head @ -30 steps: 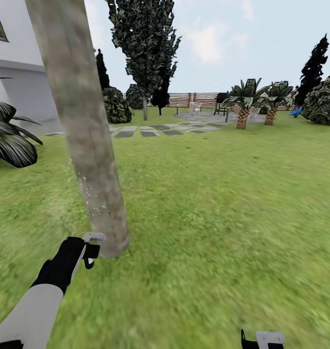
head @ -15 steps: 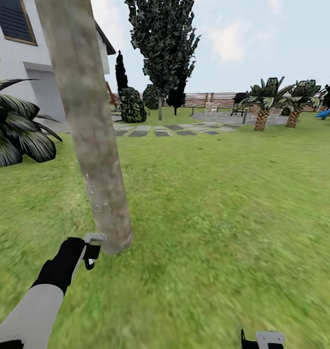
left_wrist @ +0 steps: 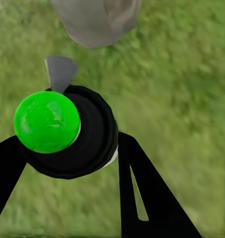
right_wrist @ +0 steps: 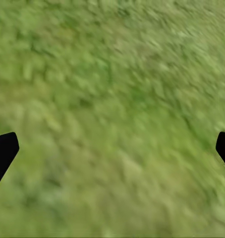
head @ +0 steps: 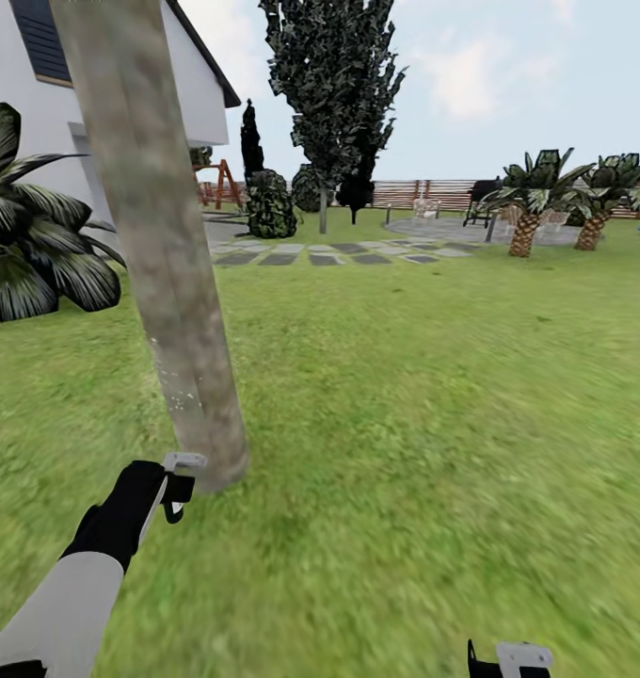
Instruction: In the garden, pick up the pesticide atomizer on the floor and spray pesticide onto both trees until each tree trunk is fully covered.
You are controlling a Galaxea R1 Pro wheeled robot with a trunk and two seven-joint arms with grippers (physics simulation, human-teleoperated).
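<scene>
Currently the L arm (head: 71, 584) comes up from the lower-left corner of the head view, white forearm then black wrist, stretched fwd and slightly right. Its tool (head: 176, 482) sits low, just beside the base of the near tree trunk (head: 160, 264); touching or not, can't tell.

In the L wrist view the tool (left_wrist: 68, 144) has its two black fingers (left_wrist: 142, 193) pressed onto either side of the pesticide atomizer (left_wrist: 48, 121). Seen end-on, it's a round black body w/ a bright green dome and a thin white edge. The long axis runs roughly along the camera's line, down toward the grass (left_wrist: 182, 99). Which way the nozzle faces, can't tell. The trunk base (left_wrist: 97, 20) is just past the atomizer at the frame's upper edge.

Fine white specks of pesticide (head: 179, 400) dot the lower trunk, above the tool. The trunk itself leans a bit, top toward upper left of the frame.

The R tool (head: 508, 659) peeks in at the bottom edge, right of centre, well apart from the trunk. In the R wrist view the tool (right_wrist: 112, 148) is spread wide, fingertips (right_wrist: 3, 148) at the frame's far sides, blurred grass between them.

A second tree (head: 329, 75) stands far back, upper centre, near the stepping stones (head: 339, 254) and fence (head: 433, 193).
</scene>
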